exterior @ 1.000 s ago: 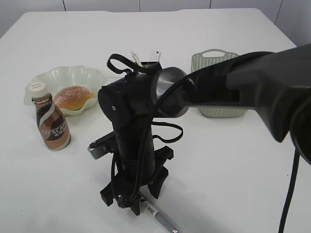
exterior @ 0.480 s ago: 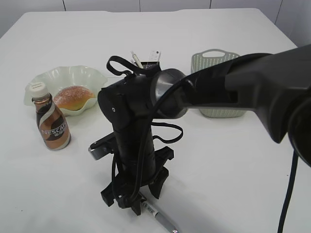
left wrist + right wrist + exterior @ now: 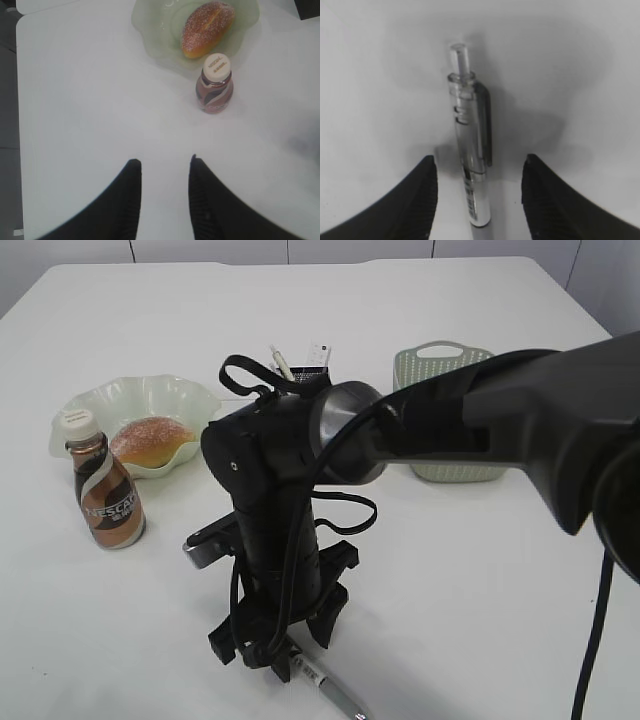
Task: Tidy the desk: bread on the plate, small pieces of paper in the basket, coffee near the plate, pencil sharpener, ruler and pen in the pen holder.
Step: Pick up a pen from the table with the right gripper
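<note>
Counting items: one clear plastic click pen [image 3: 470, 165], one golden-brown sugar-dusted bun [image 3: 150, 440], one pale green wavy-rimmed plate [image 3: 195, 392], one brown Nescafe bottle with a white cap [image 3: 105, 495], one black mesh pen holder [image 3: 310, 375], one pale grey-green perforated basket [image 3: 430, 365], all on one white desk [image 3: 480, 590].
Pen: lies flat on the desk at the near edge, its clicker end pointing away from the right wrist camera.
Right end effector [image 3: 477, 175]: pointed straight down over the pen, its two dark fingers spread apart on either side of the barrel with a gap on each side; nothing gripped.
Left end effector [image 3: 162, 167]: part open above bare desk, holding nothing; the bottle and plate lie well ahead of it.
Bun: rests on the plate at the left.
Bottle: stands upright just beside the plate's near rim.
Pen holder: behind the right arm, with a few items poking from its top.
Basket: right of the pen holder, apart from it.
</note>
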`<state>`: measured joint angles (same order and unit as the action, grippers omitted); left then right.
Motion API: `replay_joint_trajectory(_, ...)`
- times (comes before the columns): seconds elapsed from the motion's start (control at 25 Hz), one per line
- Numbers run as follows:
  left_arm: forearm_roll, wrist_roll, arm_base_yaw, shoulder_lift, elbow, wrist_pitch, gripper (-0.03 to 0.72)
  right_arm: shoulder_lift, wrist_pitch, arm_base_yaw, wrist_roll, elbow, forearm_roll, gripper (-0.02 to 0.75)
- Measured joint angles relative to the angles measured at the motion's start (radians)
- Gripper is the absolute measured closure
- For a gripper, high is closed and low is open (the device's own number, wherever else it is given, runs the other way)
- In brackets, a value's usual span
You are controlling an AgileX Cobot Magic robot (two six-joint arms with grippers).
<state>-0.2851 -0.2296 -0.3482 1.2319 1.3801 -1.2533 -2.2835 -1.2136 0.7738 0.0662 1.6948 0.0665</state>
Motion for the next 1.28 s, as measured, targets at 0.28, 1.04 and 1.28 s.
replay_joint_trajectory(0.28, 0.000, 0.000, 0.000, 0.000, 0.000, 0.000, 0.449, 0.000, 0.002, 0.000, 0.000, 0.000, -0.002, 0.339)
replay_joint_trajectory(1.04, 0.000, 0.000, 0.000, 0.000, 0.000, 0.000, 0.449, -0.010, 0.002, 0.000, 0.002, 0.000, -0.021, 0.392)
replay_joint_trajectory(1.28, 0.000, 0.000, 0.000, 0.000, 0.000, 0.000, 0.449, -0.010, 0.002, 0.000, 0.002, 0.000, -0.026, 0.628)
